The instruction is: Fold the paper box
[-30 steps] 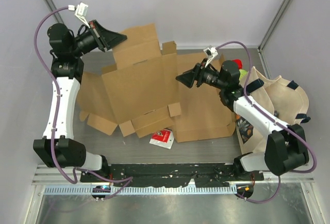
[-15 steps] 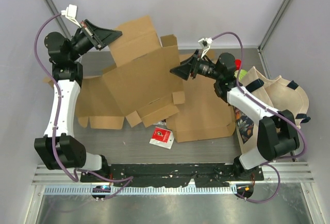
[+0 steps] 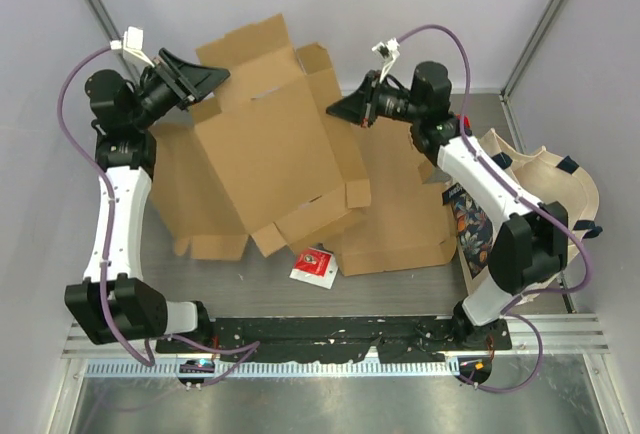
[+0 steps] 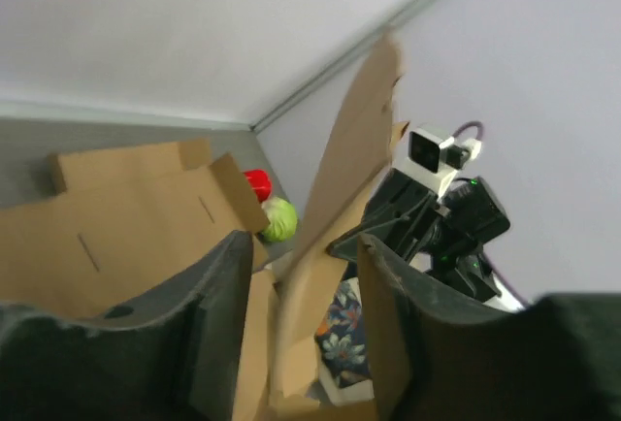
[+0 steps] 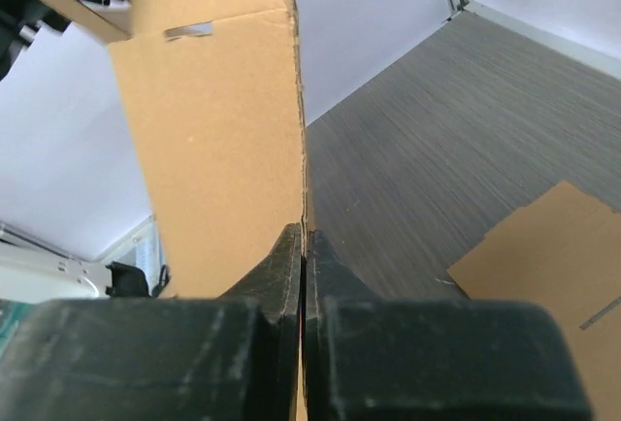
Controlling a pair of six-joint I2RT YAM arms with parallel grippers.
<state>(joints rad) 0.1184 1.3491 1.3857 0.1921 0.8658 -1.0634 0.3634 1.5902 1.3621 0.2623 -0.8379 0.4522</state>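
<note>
The paper box is an unfolded brown cardboard blank, held tilted up off the table between both arms. My right gripper is at its right edge and, in the right wrist view, is shut on the thin edge of the cardboard panel. My left gripper is at the box's upper left edge. In the left wrist view its jaws stand apart with a cardboard flap rising between them, touching neither finger.
A second flat cardboard sheet lies on the table under and right of the box. A red-and-white packet lies in front of it. A cloth tote bag stands at the right, with a green ball and a red thing beside it.
The box has been raised and swung toward the back wall. My right gripper closed on its right edge. My left gripper's jaws came apart around the left edge.
</note>
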